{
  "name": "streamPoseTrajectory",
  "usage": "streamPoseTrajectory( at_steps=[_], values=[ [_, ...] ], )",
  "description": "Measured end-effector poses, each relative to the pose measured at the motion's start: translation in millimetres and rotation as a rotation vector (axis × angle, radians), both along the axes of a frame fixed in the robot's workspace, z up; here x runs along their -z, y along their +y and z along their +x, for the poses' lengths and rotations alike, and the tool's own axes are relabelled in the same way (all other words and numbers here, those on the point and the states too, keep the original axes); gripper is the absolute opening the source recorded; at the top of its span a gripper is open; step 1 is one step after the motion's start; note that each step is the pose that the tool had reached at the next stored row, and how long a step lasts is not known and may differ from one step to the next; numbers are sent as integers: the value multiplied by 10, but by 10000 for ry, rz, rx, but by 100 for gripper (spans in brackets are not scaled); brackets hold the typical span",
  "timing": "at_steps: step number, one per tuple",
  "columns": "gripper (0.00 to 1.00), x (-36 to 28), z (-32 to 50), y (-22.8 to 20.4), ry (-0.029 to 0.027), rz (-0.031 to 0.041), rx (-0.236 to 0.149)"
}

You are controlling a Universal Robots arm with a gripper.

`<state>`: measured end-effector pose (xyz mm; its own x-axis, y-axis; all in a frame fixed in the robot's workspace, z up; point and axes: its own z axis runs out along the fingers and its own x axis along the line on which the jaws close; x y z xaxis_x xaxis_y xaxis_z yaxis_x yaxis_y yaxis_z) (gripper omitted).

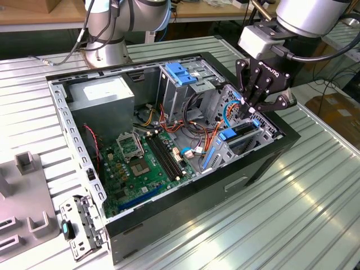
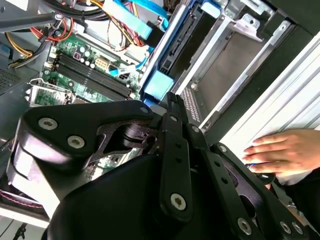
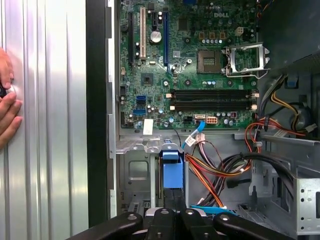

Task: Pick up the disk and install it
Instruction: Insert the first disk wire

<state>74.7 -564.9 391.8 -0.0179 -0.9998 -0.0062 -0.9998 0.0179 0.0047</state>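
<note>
At the corner of the computer case (image 1: 169, 222) toward the exterior view's right, the claw (image 1: 251, 107) hangs just above the metal drive bay (image 1: 269, 134). The disk (image 1: 238, 131) stands on edge in that bay, with its blue frame showing at both ends. In the first wrist view the blue end of it lies directly ahead of the claw, in line with the slot. The claw is shut, not clamped across the disk; whether it is pressing on it or apart, I cannot tell.

The likeliest trouble, as I judge it, is a jam. The disk looks only partly seated. If it goes down slightly tilted, the blue frame could bind on the bay's rails, and force would then bend the frame or the thin sheet metal.

The bundle of orange and blue cables (image 1: 209, 140) lies just beside the bay, on the circuit board (image 1: 138, 166) side. A loose loop could get pinched under the disk or caught by the claw's wide linkage. That linkage also sits near the bay's wall and could strike it.

Lastly, a person's hand (image 2: 282, 150) rests on the desk (image 1: 298, 214) near the case's outer wall, so a sideways slip of the arm could reach it.
</note>
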Motion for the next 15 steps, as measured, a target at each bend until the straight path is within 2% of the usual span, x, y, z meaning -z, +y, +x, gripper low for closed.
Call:
streamPoseTrajectory(
  at_steps=[7, 13, 15],
  values=[
    [11, 23, 248, 0, 0, -6, -2],
    [11, 29, 403, 0, 0, -12, -31],
    [11, 31, 429, 1, 0, -11, -84]
  ],
)
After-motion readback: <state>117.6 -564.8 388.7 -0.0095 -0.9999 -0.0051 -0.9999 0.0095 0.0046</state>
